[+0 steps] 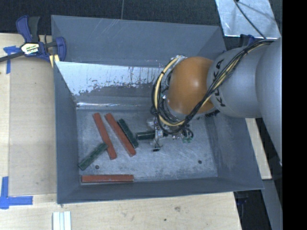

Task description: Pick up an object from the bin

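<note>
Below the camera stands the grey metal bin (144, 47), with sloping walls and a flat floor. From the right side the thick silver arm (249, 85) reaches over the rim into it. The wrist of the arm has a round orange cover (189, 87), and black and yellow cables (160, 87) loop around this cover. On the floor lie six thin sticks, all left of the arm. Two long reddish-brown sticks (104, 135) (120, 134) lie side by side, both slanted. A third reddish-brown stick (108, 178) lies flat along the near wall, well apart from the others. One dark green stick (127, 132) lies slanted just beside the right one of the pair, and another dark green stick (92, 155) lies at the lower left, touching the lower end of the left one. The claw (157, 139) is low over the middle of the floor. A short dark green stick (144, 136) lies just left of it and its right end reaches the claw. Whether the claw is open or closed, and whether it has this stick, I cannot tell.
</note>
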### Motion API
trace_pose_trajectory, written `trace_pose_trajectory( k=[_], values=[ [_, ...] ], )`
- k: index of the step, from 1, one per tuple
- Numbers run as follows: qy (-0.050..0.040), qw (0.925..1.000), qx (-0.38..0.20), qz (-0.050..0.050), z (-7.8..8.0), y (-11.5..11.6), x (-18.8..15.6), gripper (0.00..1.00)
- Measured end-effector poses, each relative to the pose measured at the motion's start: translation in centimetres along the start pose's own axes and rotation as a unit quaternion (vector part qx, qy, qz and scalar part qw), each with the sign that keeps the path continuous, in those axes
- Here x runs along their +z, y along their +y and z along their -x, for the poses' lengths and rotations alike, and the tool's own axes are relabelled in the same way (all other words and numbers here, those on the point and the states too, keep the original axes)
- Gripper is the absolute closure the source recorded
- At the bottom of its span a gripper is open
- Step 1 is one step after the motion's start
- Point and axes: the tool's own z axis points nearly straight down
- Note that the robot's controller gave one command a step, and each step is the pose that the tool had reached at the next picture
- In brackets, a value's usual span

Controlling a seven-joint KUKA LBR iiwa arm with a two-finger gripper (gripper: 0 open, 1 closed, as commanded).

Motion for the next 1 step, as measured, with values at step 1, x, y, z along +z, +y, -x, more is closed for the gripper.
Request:
trace_pose_trajectory(
  k=[1],
  values=[
    [-0.0017,0.9721,-0.235,-0.001,-0.42,-3.95,-0.02,1.0]
  ],
)
